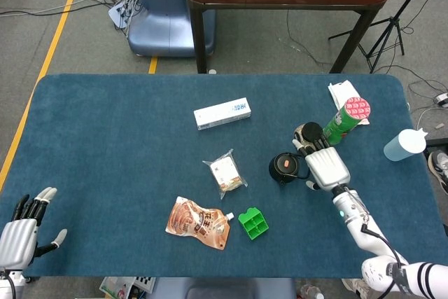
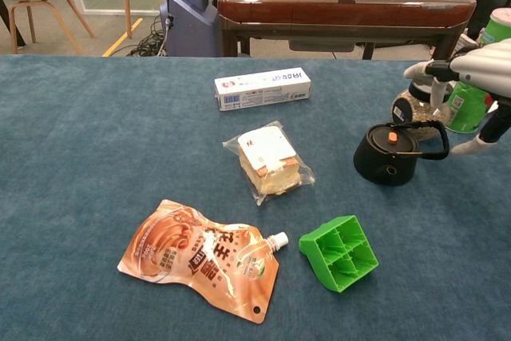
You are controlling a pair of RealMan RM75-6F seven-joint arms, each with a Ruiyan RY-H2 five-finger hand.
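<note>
Hovering spread, right robot hand (image 1: pixel 327 167) beside kettle (image 1: pixel 285 167).

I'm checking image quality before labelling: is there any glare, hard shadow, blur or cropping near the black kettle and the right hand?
Head view: even, soft light, no glare on the black kettle; right hand sharp and whole. Chest view: kettle crisp with only a faint shadow; right hand cut off by the right edge; blue tablecloth evenly lit.

I see the blue-cloth table (image 1: pixel 105 124) carrying a black kettle (image 1: pixel 283 167) just left of my right hand (image 1: pixel 326 169), a jar (image 1: pixel 308 136) and green can (image 1: pixel 346 120) beyond it, a green tray (image 1: pixel 253 223), snack pouch (image 1: pixel 199 223), wrapped cake (image 1: pixel 225 174) and white box (image 1: pixel 222 113) further left.
</note>
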